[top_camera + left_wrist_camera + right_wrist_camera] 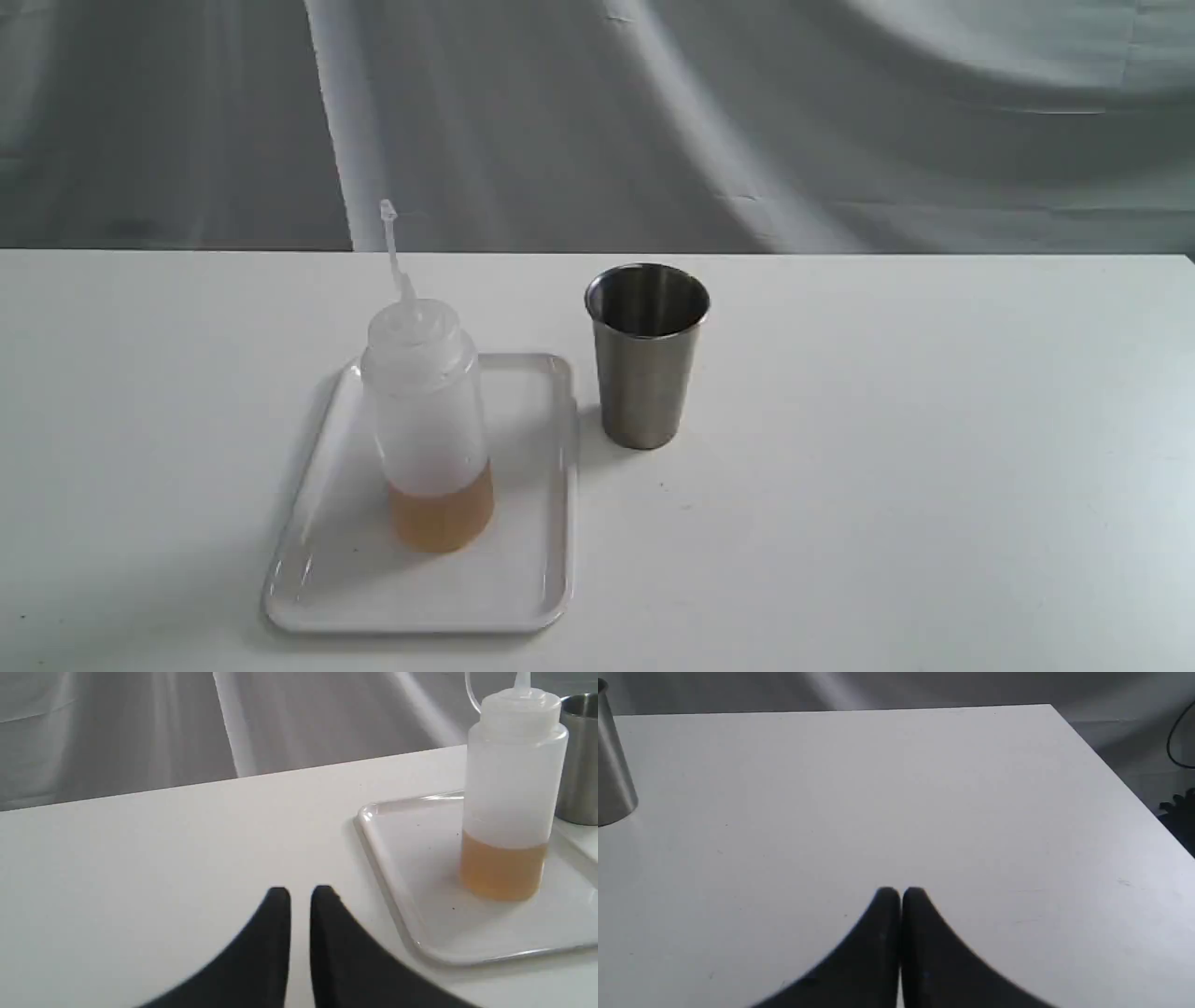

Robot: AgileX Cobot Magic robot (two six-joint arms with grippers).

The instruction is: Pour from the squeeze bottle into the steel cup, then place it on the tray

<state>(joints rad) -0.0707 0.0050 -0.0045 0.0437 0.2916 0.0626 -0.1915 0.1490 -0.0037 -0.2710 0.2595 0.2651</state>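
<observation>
I start at the left. My left gripper [300,891] is held well above the bare table [887,467] with its jaws parted only a sliver, and it holds nothing. It does not show in the exterior view.

In the lower left-centre of that frame lies the tray [327,579], its long side running away from the camera. The squeeze bottle [428,411] stands on it, upright, nozzle straight up, with amber liquid only in its lowest part.

Just beside the tray's right rim, at frame centre, the steel cup [646,373] stands upright on the table, apart from the bottle. I cannot tell whether anything is in it.

Furthest right, my right gripper [901,891] is pressed fully closed and empty over open table. Its camera catches only the cup's edge and no bottle.

The left wrist camera sees the bottle in full, ahead of the jaws and off to the cup's side. I judge the left arm the nearer, and a sideways grasp across the vertical body the fitting approach.
</observation>
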